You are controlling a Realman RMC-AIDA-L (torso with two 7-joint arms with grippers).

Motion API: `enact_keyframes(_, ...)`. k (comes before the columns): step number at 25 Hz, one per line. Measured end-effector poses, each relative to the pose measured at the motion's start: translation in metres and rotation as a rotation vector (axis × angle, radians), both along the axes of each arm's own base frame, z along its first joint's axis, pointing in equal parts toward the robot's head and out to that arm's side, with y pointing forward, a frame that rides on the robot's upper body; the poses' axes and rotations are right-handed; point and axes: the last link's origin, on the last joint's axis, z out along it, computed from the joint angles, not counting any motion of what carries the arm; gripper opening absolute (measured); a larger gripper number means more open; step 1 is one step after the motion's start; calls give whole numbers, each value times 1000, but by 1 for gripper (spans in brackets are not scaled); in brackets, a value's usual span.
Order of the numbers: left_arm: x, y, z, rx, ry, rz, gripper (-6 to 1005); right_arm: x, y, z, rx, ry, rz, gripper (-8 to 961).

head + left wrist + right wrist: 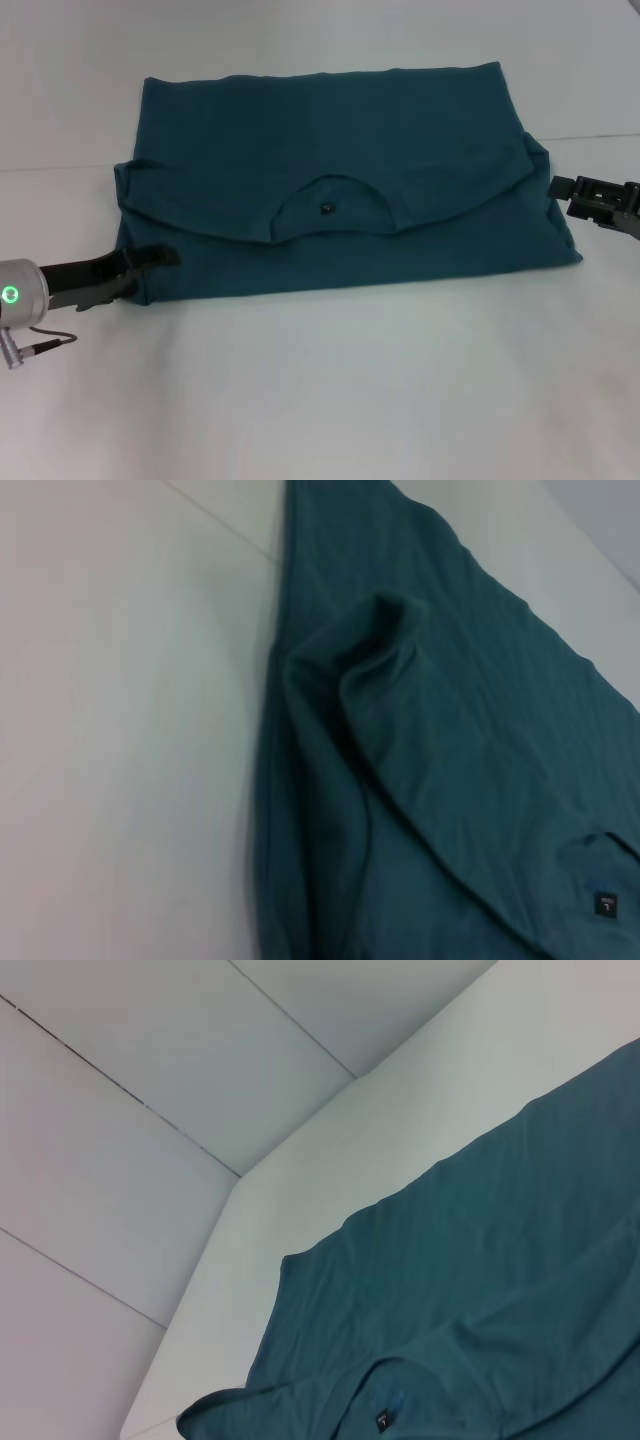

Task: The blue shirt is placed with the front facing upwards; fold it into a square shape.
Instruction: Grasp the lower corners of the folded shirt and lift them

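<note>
The blue shirt lies on the white table, its upper part folded down over the body. The round neckline and small dark tag face up in the middle, and the chest lettering is hidden. My left gripper is at the shirt's near-left corner, open, with one finger lying over the cloth edge. My right gripper is open at the shirt's right edge, just off the cloth. The left wrist view shows the folded sleeve bunch and the tag. The right wrist view shows the shirt.
The white table runs all round the shirt, with bare surface in front. The table's far corner and pale wall panels show in the right wrist view.
</note>
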Motion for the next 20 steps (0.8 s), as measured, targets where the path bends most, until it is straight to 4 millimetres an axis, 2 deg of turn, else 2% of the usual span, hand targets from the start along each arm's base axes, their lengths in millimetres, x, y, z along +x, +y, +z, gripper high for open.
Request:
enact_keyframes(11, -2, 2, 2, 1, 21, 8, 856, 1, -1, 0, 3, 3, -4, 719)
enact_keyframes(16, -2, 3, 2, -54, 98, 17, 790, 1, -1, 1, 6, 4, -5, 719)
enact_keyframes(20, 2, 5, 1, -70, 133, -1, 639, 1, -1, 3, 13, 11, -5, 719)
